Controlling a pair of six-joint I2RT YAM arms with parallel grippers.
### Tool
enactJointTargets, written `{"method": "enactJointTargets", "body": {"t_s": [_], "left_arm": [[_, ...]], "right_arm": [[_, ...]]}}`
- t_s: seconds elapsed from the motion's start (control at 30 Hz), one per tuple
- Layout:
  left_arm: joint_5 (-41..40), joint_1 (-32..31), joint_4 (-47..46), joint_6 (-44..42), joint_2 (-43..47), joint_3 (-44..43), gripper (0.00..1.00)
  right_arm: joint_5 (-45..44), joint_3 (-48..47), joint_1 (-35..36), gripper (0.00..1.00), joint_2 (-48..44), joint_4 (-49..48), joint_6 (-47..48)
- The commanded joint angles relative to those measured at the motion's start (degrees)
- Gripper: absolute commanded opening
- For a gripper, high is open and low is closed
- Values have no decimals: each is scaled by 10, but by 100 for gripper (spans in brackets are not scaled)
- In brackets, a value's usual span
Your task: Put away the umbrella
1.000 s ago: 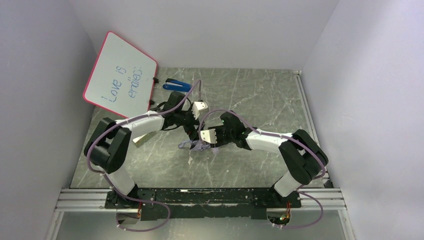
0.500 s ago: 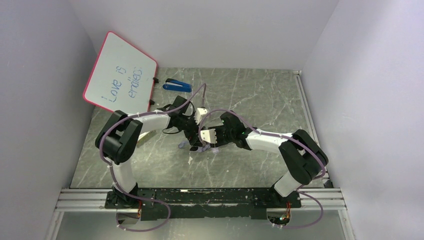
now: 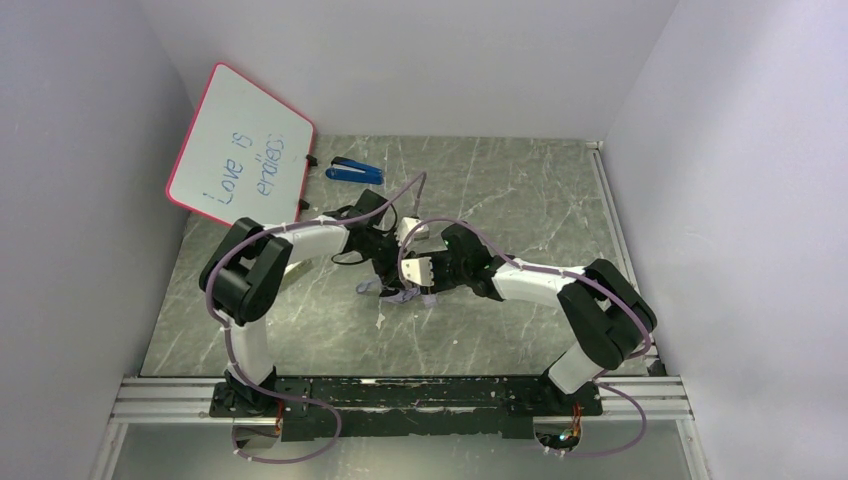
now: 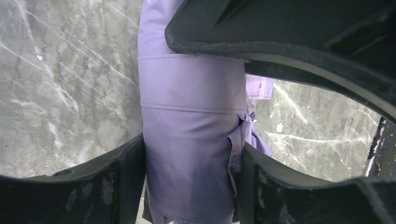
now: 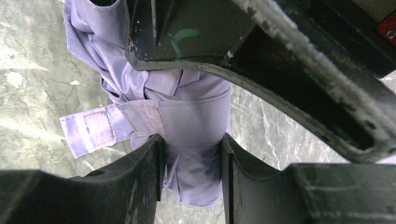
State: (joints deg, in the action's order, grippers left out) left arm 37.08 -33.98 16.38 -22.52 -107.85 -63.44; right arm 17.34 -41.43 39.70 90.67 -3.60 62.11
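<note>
Over the last second my left arm has lowered toward the tabletop (image 3: pixel 520 200). My left tool (image 4: pixel 191 158) has narrowed from wide apart until its fingers (image 4: pixel 116 182) press both flanks of the umbrella (image 4: pixel 187 112). My right tool (image 5: pixel 190 158) stays clamped on the same lilac bundle, whose closure strap (image 5: pixel 88 130) sticks out loose to one side. The umbrella lies rolled near the middle of the tabletop, between my two wrists, its fabric gathered but not fastened. With both tools on it, I judge the bundle is now steady enough for the strap to be wrapped around. The loose folds could still slip out while I do that.
</note>
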Motion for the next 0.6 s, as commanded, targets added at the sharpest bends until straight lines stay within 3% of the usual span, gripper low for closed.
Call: {"method": "enactJointTargets", "body": {"t_s": [0.0, 0.1, 0.23, 0.37, 0.57], "left_arm": [[-32, -18, 36, -18, -32, -9, 63], [-40, -19, 32, -17, -28, -2, 55], [-48, -18, 29, -11, -27, 0, 17], [-41, -18, 36, -13, -28, -3, 6], [-47, -18, 39, -9, -33, -8, 5]], "right_arm": [[12, 30, 6, 40, 23, 50, -15], [17, 32, 6, 46, 17, 44, -16], [22, 36, 6, 52, 4, 38, -17], [25, 40, 6, 58, -23, 19, -31], [35, 60, 6, 61, -85, -6, -69]]}}
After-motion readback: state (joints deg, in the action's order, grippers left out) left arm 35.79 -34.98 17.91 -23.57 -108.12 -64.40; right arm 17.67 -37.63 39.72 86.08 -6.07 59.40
